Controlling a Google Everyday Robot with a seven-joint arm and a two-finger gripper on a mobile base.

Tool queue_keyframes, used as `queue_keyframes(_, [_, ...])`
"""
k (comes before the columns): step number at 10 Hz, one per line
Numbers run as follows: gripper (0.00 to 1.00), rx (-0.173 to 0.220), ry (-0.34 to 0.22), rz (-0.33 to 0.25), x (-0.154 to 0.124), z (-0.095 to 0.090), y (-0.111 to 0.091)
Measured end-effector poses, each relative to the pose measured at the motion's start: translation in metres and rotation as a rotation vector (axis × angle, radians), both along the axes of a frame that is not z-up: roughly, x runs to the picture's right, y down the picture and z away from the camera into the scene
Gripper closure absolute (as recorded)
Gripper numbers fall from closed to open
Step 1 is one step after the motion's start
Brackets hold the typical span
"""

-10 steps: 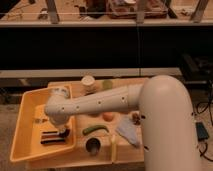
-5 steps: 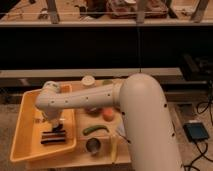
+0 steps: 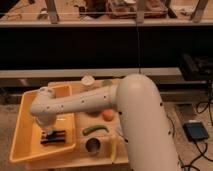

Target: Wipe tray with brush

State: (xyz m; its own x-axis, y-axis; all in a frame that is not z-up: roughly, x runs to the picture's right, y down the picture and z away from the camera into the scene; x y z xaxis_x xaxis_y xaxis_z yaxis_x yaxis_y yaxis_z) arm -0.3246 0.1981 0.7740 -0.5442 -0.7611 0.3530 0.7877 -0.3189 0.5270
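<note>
The gripper (image 3: 50,129) points down into the yellow-orange tray (image 3: 20,142), mostly hidden beneath the bulky wrist of the white arm (image 3: 85,102); whether it is spread or clamped cannot be told. Directly under it, and reaching out to its right in the view, the dark brush (image 3: 57,136) lies on the tray floor, its near end lost against the gripper. Further right, past the tray wall, a green curved vegetable (image 3: 95,129) and a metal cup (image 3: 93,146) sit on the wooden table (image 3: 75,161), much of which the arm covers
</note>
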Motion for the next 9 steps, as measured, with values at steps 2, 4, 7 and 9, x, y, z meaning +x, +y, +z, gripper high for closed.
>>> queue_keyframes(2, [0.90, -0.019, -0.036, -0.037, -0.009, -0.018, 0.023])
queue_keyframes(4, [0.90, -0.019, -0.024, -0.047, 0.001, -0.022, 0.029])
queue_keyframes(7, [0.90, -0.007, 0.030, 0.009, 0.052, -0.019, 0.021])
queue_keyframes(9, [0.90, 0.006, 0.068, 0.069, 0.088, -0.013, 0.007])
